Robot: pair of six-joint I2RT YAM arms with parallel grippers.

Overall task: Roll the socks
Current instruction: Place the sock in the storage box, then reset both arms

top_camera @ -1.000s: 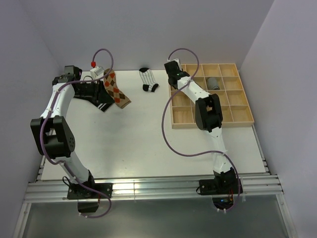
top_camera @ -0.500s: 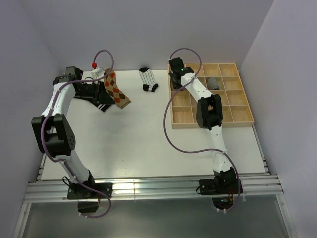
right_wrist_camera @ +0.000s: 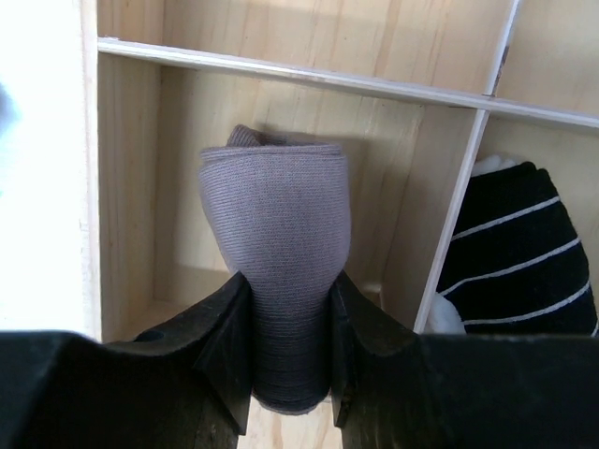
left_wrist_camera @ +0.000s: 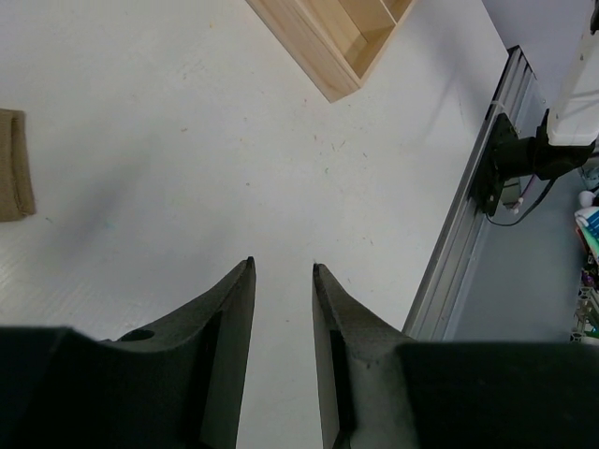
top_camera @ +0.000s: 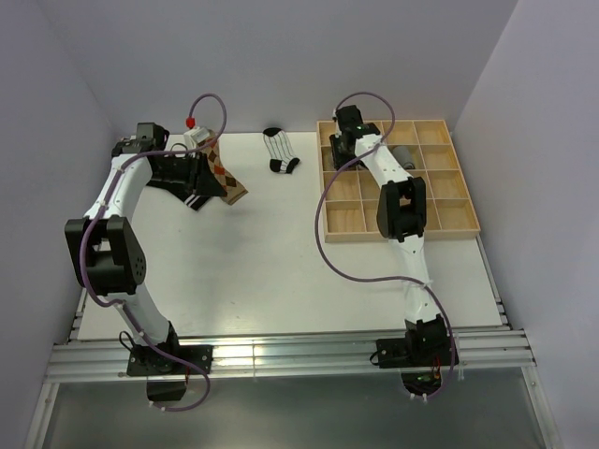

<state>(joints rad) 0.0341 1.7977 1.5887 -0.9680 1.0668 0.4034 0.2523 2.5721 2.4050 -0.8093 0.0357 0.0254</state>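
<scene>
My right gripper point(right_wrist_camera: 288, 281) is shut on a rolled grey sock point(right_wrist_camera: 276, 206) and holds it over a compartment of the wooden tray point(right_wrist_camera: 126, 187). From above, this gripper point(top_camera: 346, 142) is at the tray's far left corner. A black sock with thin white lines point(right_wrist_camera: 519, 253) fills the adjoining compartment. My left gripper point(left_wrist_camera: 283, 264) is open with nothing between its fingers, above bare table. In the top view it point(top_camera: 208, 166) hovers by the tan-orange argyle sock point(top_camera: 229, 180) and a black sock with white bands point(top_camera: 192, 195). A black-and-white striped sock point(top_camera: 279, 152) lies at the back middle.
The wooden grid tray point(top_camera: 449, 220) takes up the back right of the table. A tan bit of fabric point(left_wrist_camera: 14, 164) shows at the left edge of the left wrist view. A metal rail point(top_camera: 281, 355) runs along the near edge by both arm bases.
My right gripper has lowered the grey sock slightly at the tray's far left compartment. My left wrist has shifted slightly to the right.
</scene>
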